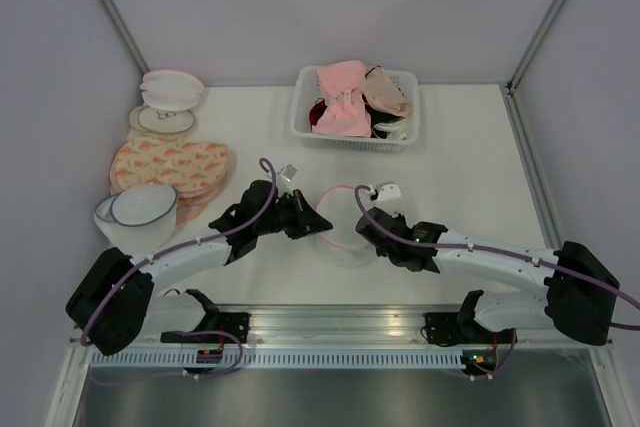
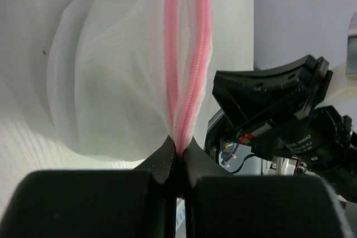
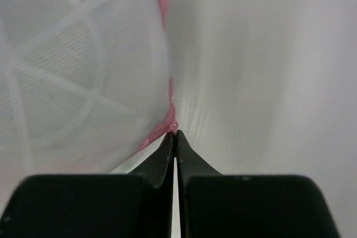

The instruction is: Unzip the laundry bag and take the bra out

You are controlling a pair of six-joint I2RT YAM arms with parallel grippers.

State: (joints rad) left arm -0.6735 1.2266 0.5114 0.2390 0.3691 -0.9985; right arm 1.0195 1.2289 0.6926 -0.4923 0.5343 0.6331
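The laundry bag, white mesh with pink zipper trim, lies at the table's middle between both grippers. My left gripper is shut on the pink zipper trim; the jaws pinch it at their tips, and the mesh bulges out to the left. My right gripper is shut, its tips pinching a small pink piece of the zipper at the rim of the bag. The two pink zipper lines run close together. The bra is hidden.
A white basket with pink and beige bras stands at the back. Flat orange-patterned bags, a mesh dome with a dark blue rim and more round bags lie at the left. Walls enclose the table.
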